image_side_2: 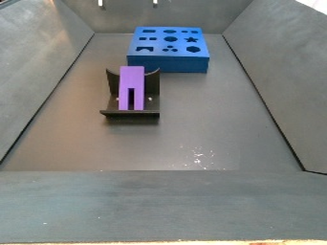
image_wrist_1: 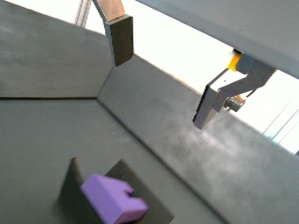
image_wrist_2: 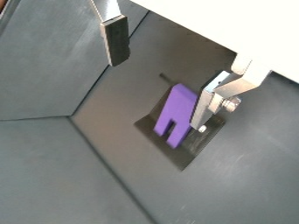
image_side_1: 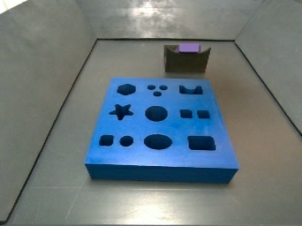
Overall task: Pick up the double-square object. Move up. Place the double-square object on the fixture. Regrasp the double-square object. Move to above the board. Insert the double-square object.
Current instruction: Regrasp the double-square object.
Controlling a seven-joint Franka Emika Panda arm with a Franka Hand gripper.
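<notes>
In a wrist view the pincer stands wide, holding nothing, its 2 silver plates well apart; the purple block sits below and well off from them, propped on the dark fixture. In a wrist view from the opposite side the pincer hangs above the purple block, which lies between the lines of the 2 fingers, nearer the one with the bolt, resting on the fixture with its 2 prongs pointing away from the pincer. In a side view the pincer is out of sight; the block shows only as a purple top above the fixture, beyond the blue board on the floor. In a side view from the far end, the block leans on the fixture, well short of the board. It looks a light, stiff plastic piece with smooth, likely slippery faces; I would take it across the 2 long flat sides of the solid end, clear of the prongs.
</notes>
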